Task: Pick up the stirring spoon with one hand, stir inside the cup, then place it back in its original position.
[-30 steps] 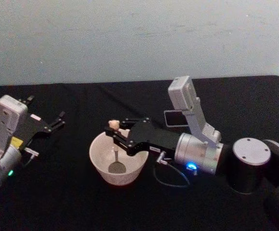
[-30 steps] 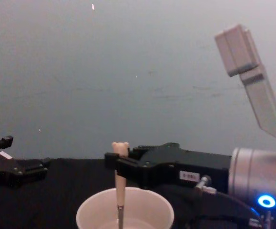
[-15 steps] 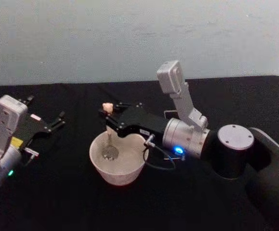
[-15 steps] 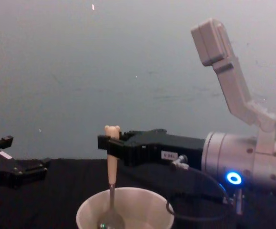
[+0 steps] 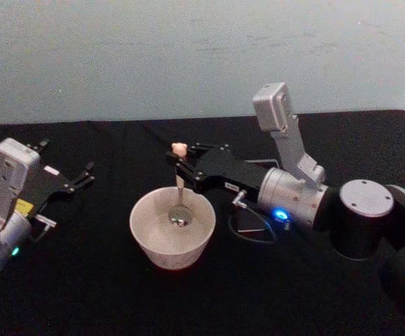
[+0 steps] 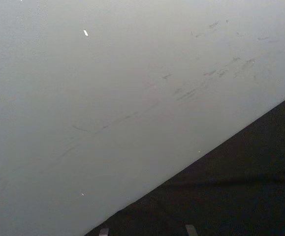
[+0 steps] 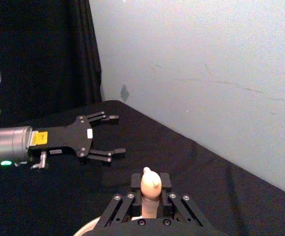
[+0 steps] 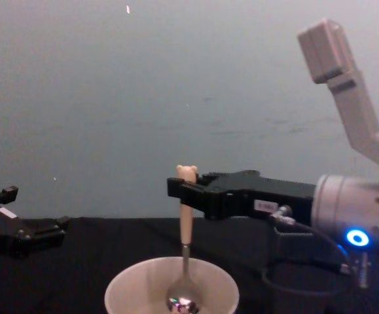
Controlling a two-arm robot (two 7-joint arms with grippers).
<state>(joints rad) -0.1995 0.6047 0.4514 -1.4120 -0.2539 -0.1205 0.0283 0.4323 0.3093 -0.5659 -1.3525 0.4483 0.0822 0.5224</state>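
The cream-white cup (image 5: 172,239) sits on the black table, seen from the side as the cup (image 8: 137,286) in the chest view. The stirring spoon (image 5: 179,199) stands upright in it, its metal bowl low inside the cup and its bear-head handle (image 8: 186,208) above the rim. My right gripper (image 5: 182,168) reaches in from the right above the cup's far side and is shut on the spoon's handle (image 7: 150,196). My left gripper (image 5: 87,174) rests open at the table's left, apart from the cup, also seen as the left gripper (image 7: 111,135) in the right wrist view.
A pale wall rises behind the black table (image 5: 104,294). The right arm's body with its blue light ring (image 5: 280,214) lies low over the table to the right of the cup, with a loose cable (image 5: 250,229) beneath it.
The right gripper has carried the spoon from the cup's left side toward its right and far side, and the arm has swung back to the right. The left arm has not moved.
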